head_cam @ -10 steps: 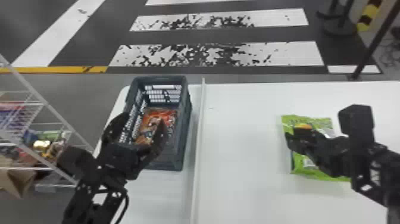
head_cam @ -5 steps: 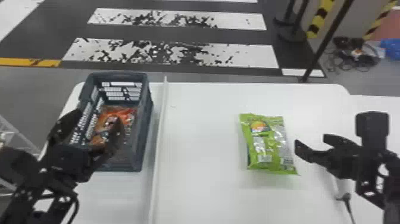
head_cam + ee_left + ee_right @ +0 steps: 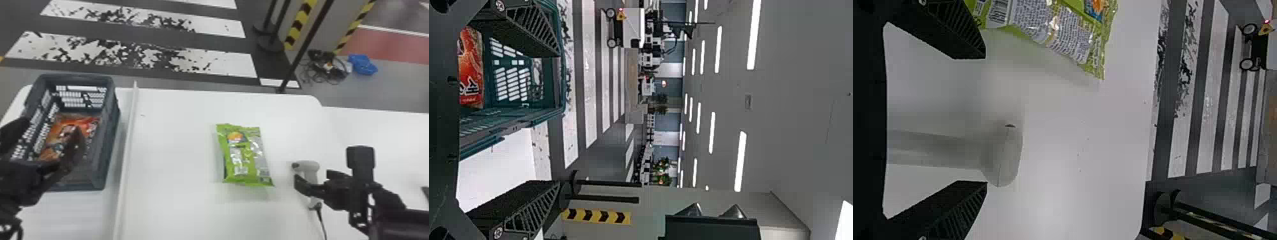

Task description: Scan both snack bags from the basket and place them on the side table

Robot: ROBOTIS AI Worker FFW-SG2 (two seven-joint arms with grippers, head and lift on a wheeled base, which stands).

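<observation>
In the head view my left gripper point(image 3: 48, 143) is open over the near-left part of the grey basket point(image 3: 110, 127), where an orange-red snack bag point(image 3: 65, 131) lies. A green snack bag point(image 3: 244, 156) lies on the white table. My right gripper point(image 3: 308, 178) is just above a white handheld scanner point(image 3: 311, 167), to the right of that bag. In the left wrist view, the left gripper point(image 3: 559, 120) has its fingers wide apart, with the red bag point(image 3: 471, 70) in the basket beyond. The right wrist view has the scanner point(image 3: 1003, 155) between the spread fingers of the right gripper point(image 3: 986, 120).
A raised white strip point(image 3: 129, 143) runs along the table point(image 3: 178, 127) between basket and green bag. Another white table surface point(image 3: 383, 134) adjoins at the right. A cable point(image 3: 321, 220) trails from the scanner toward the near edge.
The head view has turned to the right. My right gripper has moved off the green bag, rightward to the scanner. The left gripper remains at the basket.
</observation>
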